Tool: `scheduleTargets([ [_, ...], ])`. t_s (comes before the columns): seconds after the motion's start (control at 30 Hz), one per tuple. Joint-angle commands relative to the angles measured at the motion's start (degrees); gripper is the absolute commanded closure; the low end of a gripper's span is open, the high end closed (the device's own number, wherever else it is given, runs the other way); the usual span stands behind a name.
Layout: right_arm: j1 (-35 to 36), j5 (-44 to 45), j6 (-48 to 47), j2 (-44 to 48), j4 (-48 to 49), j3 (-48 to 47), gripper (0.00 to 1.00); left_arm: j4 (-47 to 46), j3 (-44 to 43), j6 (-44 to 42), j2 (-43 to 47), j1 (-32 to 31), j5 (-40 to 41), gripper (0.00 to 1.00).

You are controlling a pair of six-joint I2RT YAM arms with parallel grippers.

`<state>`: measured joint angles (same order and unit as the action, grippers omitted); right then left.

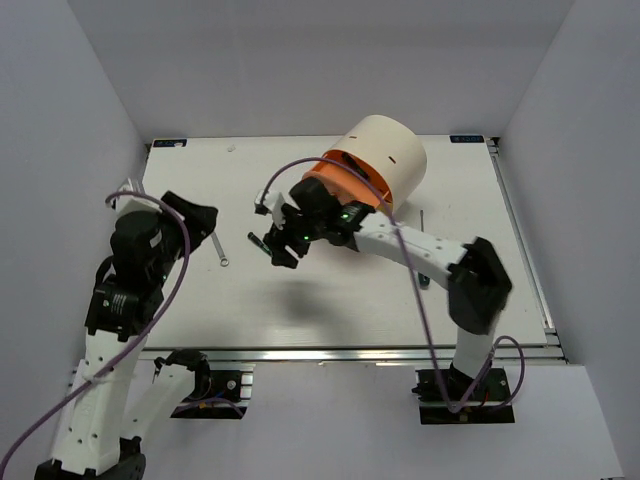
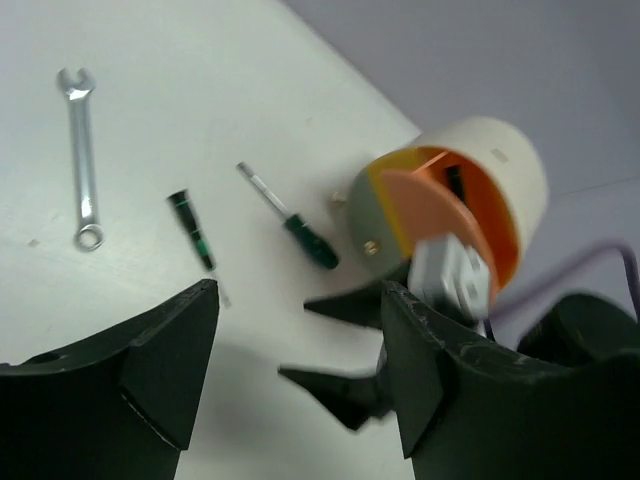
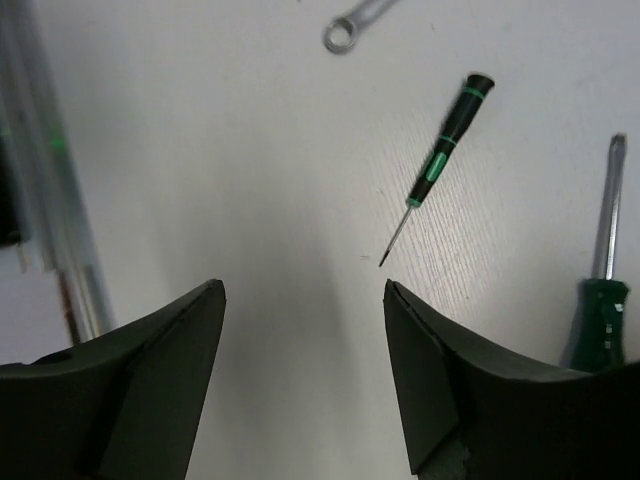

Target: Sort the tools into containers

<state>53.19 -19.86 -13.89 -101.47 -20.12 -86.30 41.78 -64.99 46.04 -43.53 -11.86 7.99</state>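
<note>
The cream drum cabinet (image 1: 388, 152) stands at the table's back, its orange drawer (image 1: 345, 180) swung out; the left wrist view shows it (image 2: 480, 150) with grey, yellow and orange fronts. A silver wrench (image 1: 220, 250) (image 2: 83, 155) (image 3: 350, 25) lies left of centre. A small green-handled screwdriver (image 1: 256, 241) (image 2: 192, 230) (image 3: 440, 160) lies beside it, a bigger one (image 2: 295, 220) (image 3: 605, 300) nearer the cabinet. My right gripper (image 1: 279, 250) (image 3: 305, 340) is open and empty above bare table, just short of the small screwdriver. My left gripper (image 1: 205, 216) (image 2: 300, 360) is open and empty, left of the wrench.
Another thin screwdriver (image 1: 421, 218) lies on the table right of the cabinet, close to my right arm. White walls enclose the table on three sides. A metal rail (image 1: 350, 352) runs along the near edge.
</note>
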Motion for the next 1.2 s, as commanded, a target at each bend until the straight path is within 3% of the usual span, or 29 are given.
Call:
scheduleTargets([
  [0.0, 1.7, 11.0, 10.9, -7.7, -1.9, -8.2, 0.3, 7.0, 5.1, -2.2, 3.4, 0.0, 1.9, 0.24],
  [0.13, 3.1, 19.4, 15.1, -20.1, -1.4, -17.1, 0.29, 9.8, 7.2, -1.0, 9.8, 0.0, 4.1, 0.24],
  [0.33, 3.4, 27.1, 16.1, -29.7, 1.1, -24.9, 0.28, 13.1, 8.0, 0.1, 11.6, -0.1, 4.5, 0.24],
  [0.6, 2.6, 26.4, 15.9, -37.4, 2.9, -30.9, 0.33, 12.5, 9.8, 1.9, 11.0, -0.1, 2.6, 0.24],
  [0.8, 1.3, 21.1, 16.6, -38.5, 2.3, -30.1, 0.51, 11.7, 9.4, 2.0, 10.7, 0.0, 2.2, 0.24],
  [0.9, 1.0, 20.7, 16.3, -38.0, 2.2, -28.2, 0.65, 11.0, 9.4, 2.0, 10.6, -0.1, 2.0, 0.24],
  [0.93, 1.0, 20.8, 16.2, -37.7, 2.3, -27.7, 0.75, 10.3, 9.4, 2.1, 10.6, -0.1, 1.8, 0.24],
  [1.07, 1.0, 20.6, 14.2, -35.0, 2.9, -25.2, 1.0, 7.6, 10.6, 2.2, 10.5, -0.1, 0.5, 0.24],
  [1.17, -0.6, 10.2, 10.9, -30.6, 0.5, -26.4, 1.0, 3.5, 11.6, 1.7, 10.5, -0.1, -2.3, 0.23],
])
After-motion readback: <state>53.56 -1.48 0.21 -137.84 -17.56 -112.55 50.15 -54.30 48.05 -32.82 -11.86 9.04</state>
